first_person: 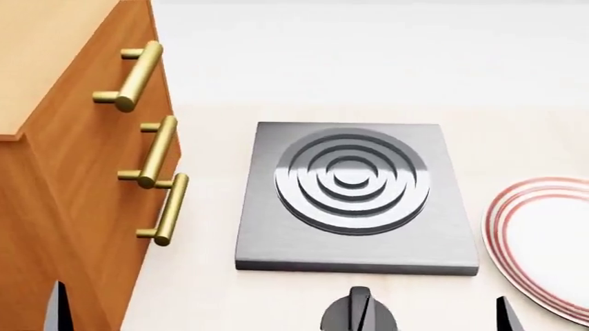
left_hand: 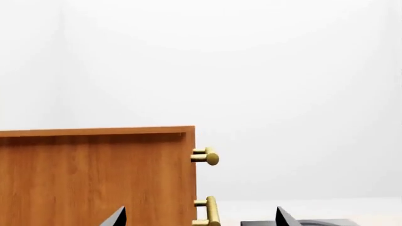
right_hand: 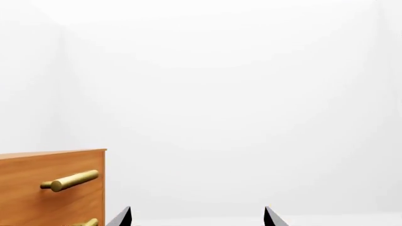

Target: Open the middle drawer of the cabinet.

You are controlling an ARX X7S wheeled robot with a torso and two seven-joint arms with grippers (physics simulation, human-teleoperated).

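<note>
The cabinet [first_person: 65,172] is seen left of the grey stove plate [first_person: 354,200], its middle drawer [first_person: 154,153] shut. Both grippers' fingers [left_hand: 279,217] are spread apart, well short of the 3 handles.

We see the cabinet [first_person: 65,158] filling the nine o'clock side of the head view, its three brass handles jutting out over the pale worktop [first_person: 368,83]; the middle drawer [first_person: 138,165] has its handle [first_person: 156,152] close above the lowest handle [first_person: 165,209]. Between those handles and the grey stove plate [first_person: 354,196] at the centre runs a bare strip of worktop (narrow, but unblocked). At three to four o'clock a red-rimmed plate [first_person: 543,241] sits near the stove plate. Toward twelve o'clock the worktop lies bare.
</note>
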